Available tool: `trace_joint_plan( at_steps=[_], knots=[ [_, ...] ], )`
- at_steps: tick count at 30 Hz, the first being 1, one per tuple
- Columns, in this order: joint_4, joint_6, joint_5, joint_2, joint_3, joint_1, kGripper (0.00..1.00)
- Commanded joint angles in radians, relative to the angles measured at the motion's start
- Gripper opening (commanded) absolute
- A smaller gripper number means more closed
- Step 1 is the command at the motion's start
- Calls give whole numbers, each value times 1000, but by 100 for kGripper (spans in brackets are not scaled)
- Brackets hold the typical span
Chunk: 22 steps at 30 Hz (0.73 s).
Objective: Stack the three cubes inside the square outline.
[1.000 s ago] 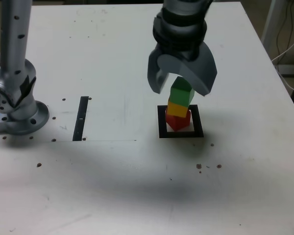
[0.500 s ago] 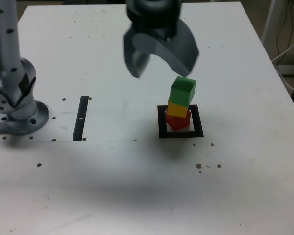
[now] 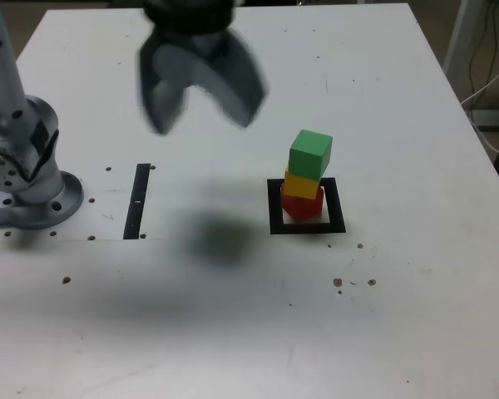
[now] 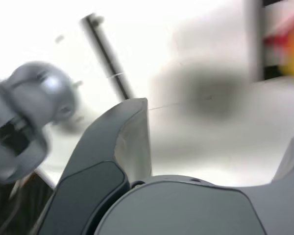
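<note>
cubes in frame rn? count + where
3, all in one stack inside the square outline: red cube at the bottom, yellow cube on it, green cube on top. None visible elsewhere on the table.

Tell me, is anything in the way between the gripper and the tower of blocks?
Nothing visible is. The open gripper hangs above bare table, off to the exterior view's left of the tower: green block on yellow block on red block, inside the black square. Only empty tabletop lies between them.
</note>
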Motion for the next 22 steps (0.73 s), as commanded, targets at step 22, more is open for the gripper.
trace_joint_plan(
  at_steps=[22],
  knots=[
    [-62, 10, 43, -78, 199, 133, 99]
  ],
)
